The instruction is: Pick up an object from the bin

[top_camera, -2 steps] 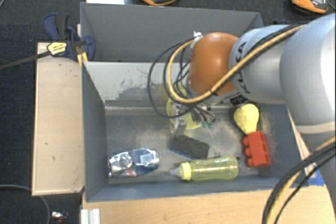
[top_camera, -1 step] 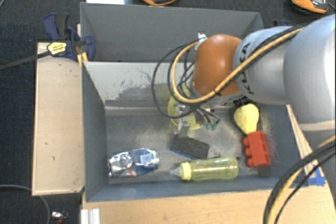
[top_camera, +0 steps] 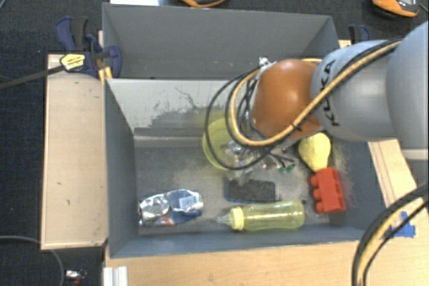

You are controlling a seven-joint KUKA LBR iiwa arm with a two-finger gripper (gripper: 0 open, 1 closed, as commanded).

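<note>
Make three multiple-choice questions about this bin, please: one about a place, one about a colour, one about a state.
1. Where in the grey metal bin does the red plastic toy brick lie?
A. at the lower left of the view
B. at the lower right, just below the yellow lemon-shaped thing
C. against the far wall

2. What colour is the flat rectangular block nearest to the gripper?
A. dark grey
B. white
C. red

3. In what state is the translucent yellow plastic bottle?
A. standing upright
B. lying on its side on the bin's floor
C. lifted above the bin

Answers:
1 B: the brick sits near the right wall, with the lemon shape just above it in the view.
2 A: the block looks dark grey, almost black, against the floor.
3 B: its long side rests along the near wall.
</note>
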